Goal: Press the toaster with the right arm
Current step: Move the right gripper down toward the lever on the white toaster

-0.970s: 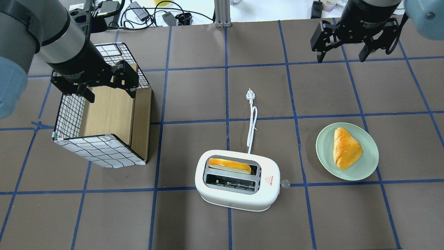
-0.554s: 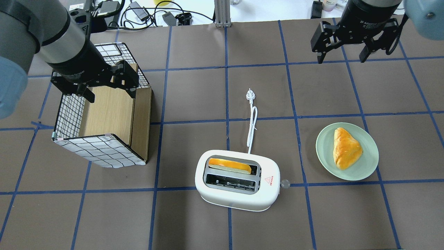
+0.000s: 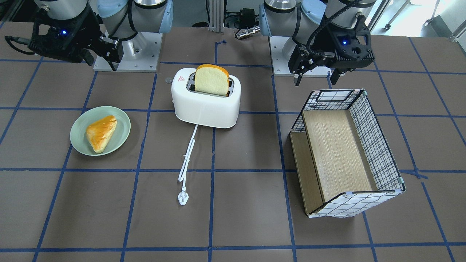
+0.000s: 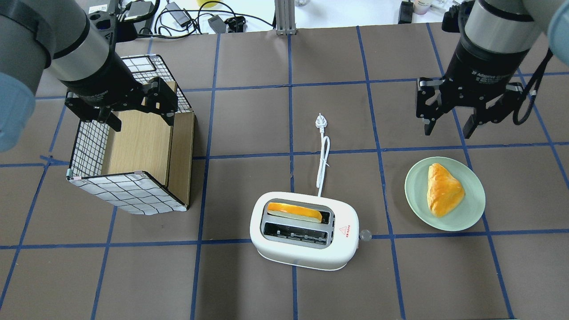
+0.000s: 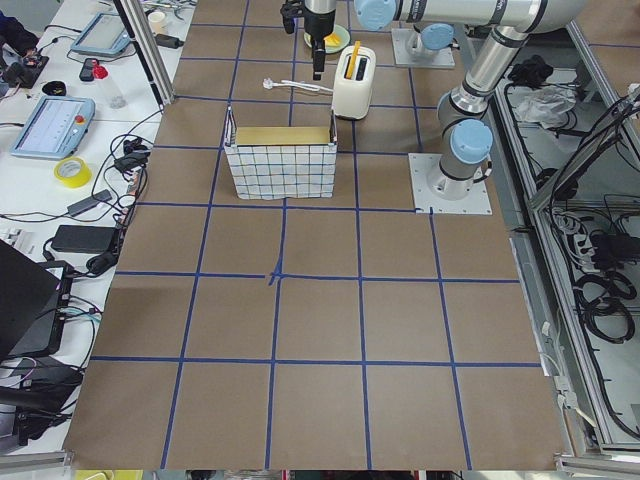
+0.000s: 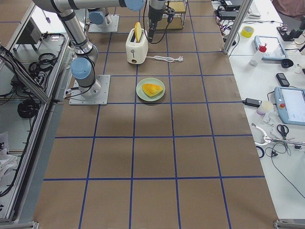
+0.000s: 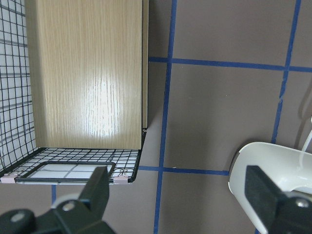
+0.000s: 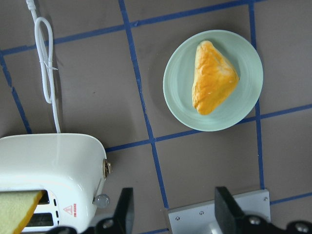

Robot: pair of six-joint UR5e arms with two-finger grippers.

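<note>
Holding right claw (image 4: 448,132) open, empty, above brown blue-taped desk (image 4: 249,120), far right of toaster (image 4: 304,231); left claw (image 4: 142,123) open, empty, over box (image 4: 129,193).

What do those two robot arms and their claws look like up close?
The left arm and right arm are silver-grey tubes with pale blue joint caps. The left gripper and right gripper are black, each with two angular fingers, white lettering on a round body and a small blue light. A black cable loops beside the right one.

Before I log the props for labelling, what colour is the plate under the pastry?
Pale green; the plate shows best in the overhead view.
</note>
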